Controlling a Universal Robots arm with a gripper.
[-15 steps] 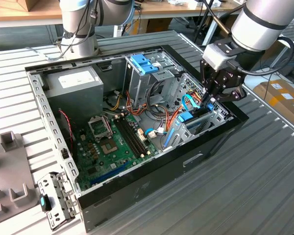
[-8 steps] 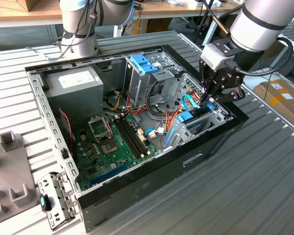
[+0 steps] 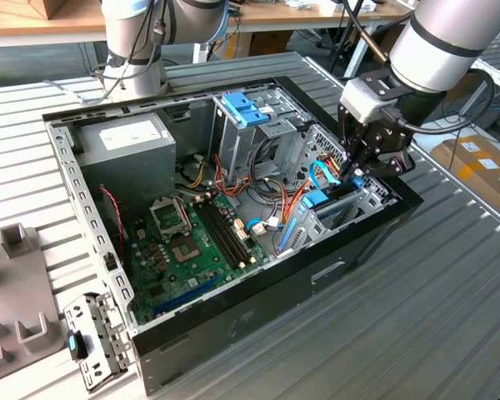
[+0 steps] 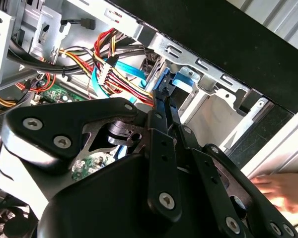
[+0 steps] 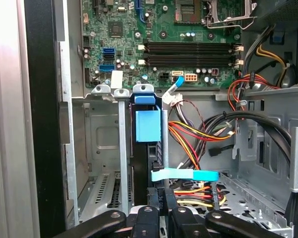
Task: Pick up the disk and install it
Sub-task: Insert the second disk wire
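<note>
The hand [image 3: 356,177] reaches into the open computer case [image 3: 258,292] at its drive bay, fingers narrowed onto the edge of the disk [image 5: 148,148], which stands on edge in the bay beside the motherboard [image 5: 164,39].

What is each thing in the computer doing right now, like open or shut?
computer case: lying flat, side open
disk: on edge in the bay slot
gripper: fingers shut, at the disk's end
memory slots: empty
</note>
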